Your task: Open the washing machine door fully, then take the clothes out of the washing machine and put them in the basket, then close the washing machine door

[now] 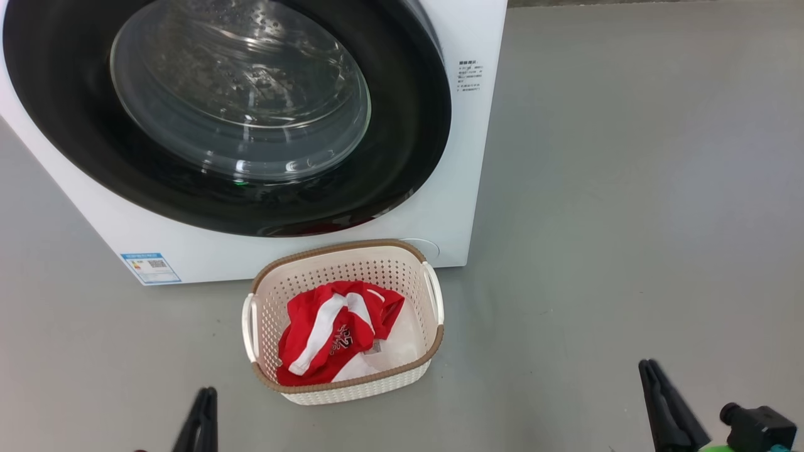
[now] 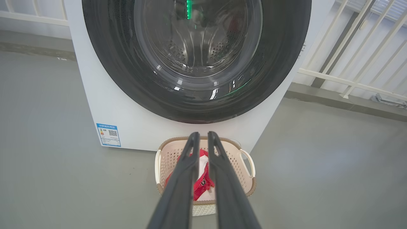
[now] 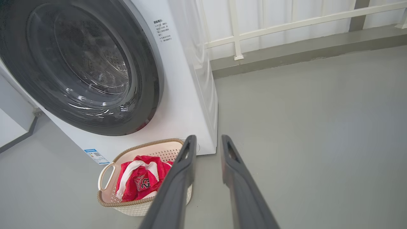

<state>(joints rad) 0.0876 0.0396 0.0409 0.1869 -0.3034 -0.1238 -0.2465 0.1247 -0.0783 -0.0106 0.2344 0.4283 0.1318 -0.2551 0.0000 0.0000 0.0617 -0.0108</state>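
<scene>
The white washing machine [image 1: 377, 248] stands on the grey floor with its round black-rimmed door [image 1: 405, 125] shut flat against the front. Directly before it sits the cream perforated basket [image 1: 433, 295] with a brown rim, and red-and-white clothes [image 1: 333, 333] lie bunched inside it. My left gripper [image 1: 204, 405] hovers low at the basket's near left; in the left wrist view the left gripper [image 2: 203, 137] points at the basket, its jaws a narrow slit apart and empty. My right gripper [image 1: 650, 373] hangs well right of the basket; in its own view the right gripper [image 3: 208, 140] is empty, jaws slightly apart.
A small blue sticker [image 1: 151, 268] marks the washer's lower left corner. A white railing [image 3: 286, 24] on a raised curb runs behind and to the right of the machine. Bare grey floor [image 1: 628, 220] stretches to the right of the washer and basket.
</scene>
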